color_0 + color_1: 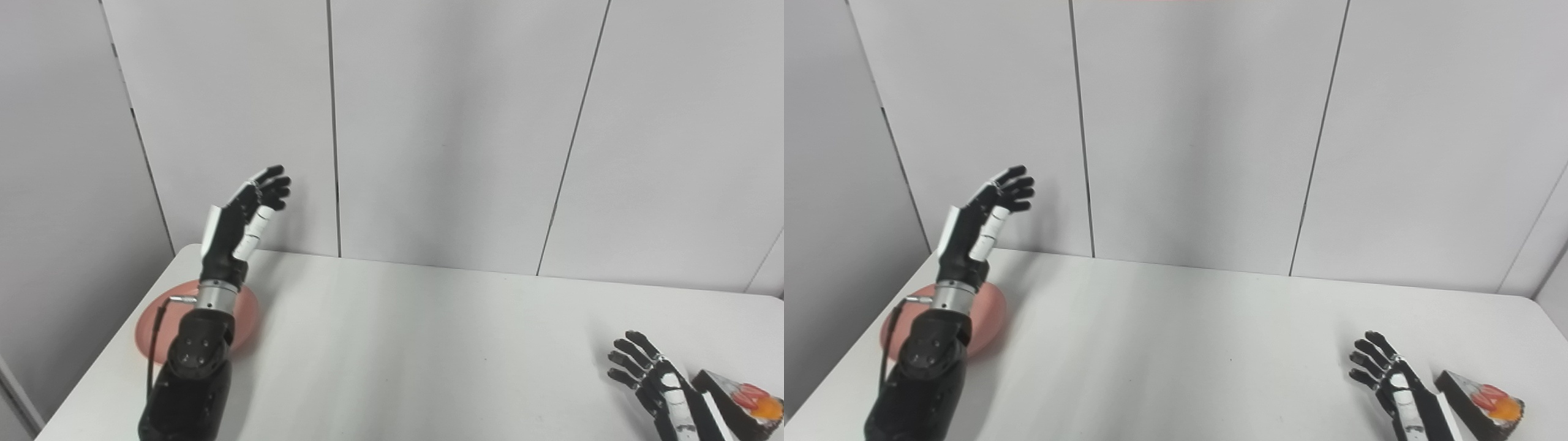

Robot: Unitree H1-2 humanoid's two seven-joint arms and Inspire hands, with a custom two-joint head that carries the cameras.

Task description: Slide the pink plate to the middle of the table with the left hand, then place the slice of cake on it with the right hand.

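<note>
Left hand point(245, 220) hung empty, fingers spread, above the pink plate point(248, 315); I judged it light and slippery (press its rim).

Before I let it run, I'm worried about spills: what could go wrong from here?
The plate sits near the table's left edge under the raised left hand; a poor push might send it off. The cake lies by the right edge beside the open right hand, which could nudge it over.
</note>
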